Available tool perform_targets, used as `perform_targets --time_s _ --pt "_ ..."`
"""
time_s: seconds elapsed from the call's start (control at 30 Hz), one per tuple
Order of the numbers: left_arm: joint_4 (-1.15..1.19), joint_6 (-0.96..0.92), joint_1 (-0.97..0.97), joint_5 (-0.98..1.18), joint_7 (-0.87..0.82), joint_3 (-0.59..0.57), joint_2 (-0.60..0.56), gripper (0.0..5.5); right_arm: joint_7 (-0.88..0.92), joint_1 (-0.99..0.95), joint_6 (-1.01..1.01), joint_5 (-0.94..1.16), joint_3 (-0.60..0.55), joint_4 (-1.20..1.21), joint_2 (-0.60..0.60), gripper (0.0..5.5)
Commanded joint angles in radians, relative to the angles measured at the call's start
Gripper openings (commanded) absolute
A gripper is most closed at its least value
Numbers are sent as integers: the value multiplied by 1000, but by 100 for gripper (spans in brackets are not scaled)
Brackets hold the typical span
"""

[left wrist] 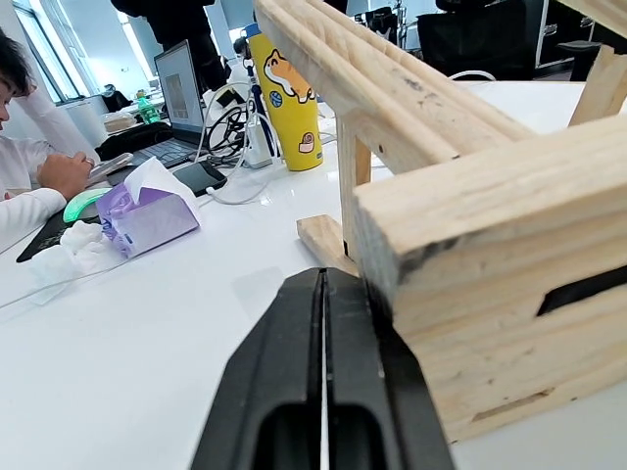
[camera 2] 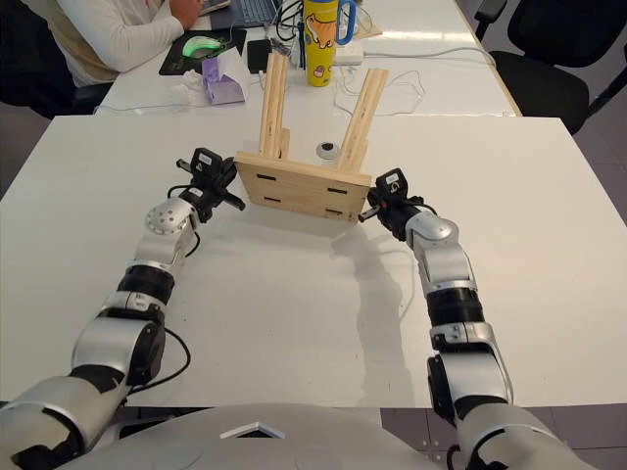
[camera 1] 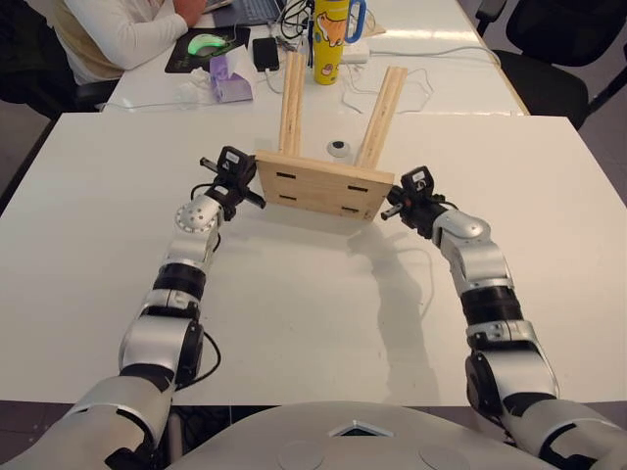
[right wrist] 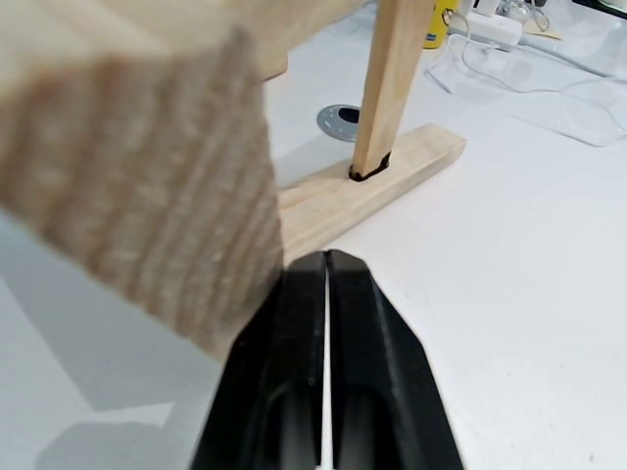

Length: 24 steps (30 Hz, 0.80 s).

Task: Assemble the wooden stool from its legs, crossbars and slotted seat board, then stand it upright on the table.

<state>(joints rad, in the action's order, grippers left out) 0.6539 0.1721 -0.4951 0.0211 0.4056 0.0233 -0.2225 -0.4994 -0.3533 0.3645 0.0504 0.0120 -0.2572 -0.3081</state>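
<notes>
**A:** ok, where did you have things at that point, and what did the next move hinge on?

**B:** Big to small. The table (camera 1: 294, 323) had the stool (camera 1: 328, 157) near its middle. It looked like one piece as far as I could tell, but it was tipped over, not standing. The seat (camera 1: 323, 188) faced you with its slots showing, and the legs (camera 1: 291, 98) ran off toward the far edge. So the long axis pointed straight away from you, and the seat's width ran between your arms.

**A:** and the grippers?

**B:** The left gripper (camera 1: 247, 188) sat at the seat's left end and the right gripper (camera 1: 395, 206) at its right end, both about equally close. The left fingers (left wrist: 284, 372) were pressed together, and so were the right fingers (right wrist: 294, 352). You weren't pinching anything, just had closed tips against the seat ends or right beside them. I'd guess uprighting needed an even squeeze from both sides.

**A:** anything you couldn't see?

**B:** Yeah. I couldn't tell whether the seat's lower edge touched the table or hung above its shadow. The crossbar (right wrist: 392, 181) was half cut off, and the far feet were hard to make out. A small disc (camera 1: 338, 149) lay between the legs.
</notes>
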Motion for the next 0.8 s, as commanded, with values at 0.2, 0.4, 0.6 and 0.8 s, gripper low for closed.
perform_targets --time_s 0.2,0.4,0.6,0.8 --pt "-746 -306 329 75 42 143 27 2 -99 234 187 124 30 436 -50 0" --pt "-850 -424 355 88 29 90 -19 2 -86 265 211 132 7 460 -86 0" --pt "-784 -425 425 65 13 86 -47 2 -44 232 196 99 -6 405 -84 0" --pt "-712 -401 461 37 -24 76 -59 2 9 219 194 45 9 355 -96 0"
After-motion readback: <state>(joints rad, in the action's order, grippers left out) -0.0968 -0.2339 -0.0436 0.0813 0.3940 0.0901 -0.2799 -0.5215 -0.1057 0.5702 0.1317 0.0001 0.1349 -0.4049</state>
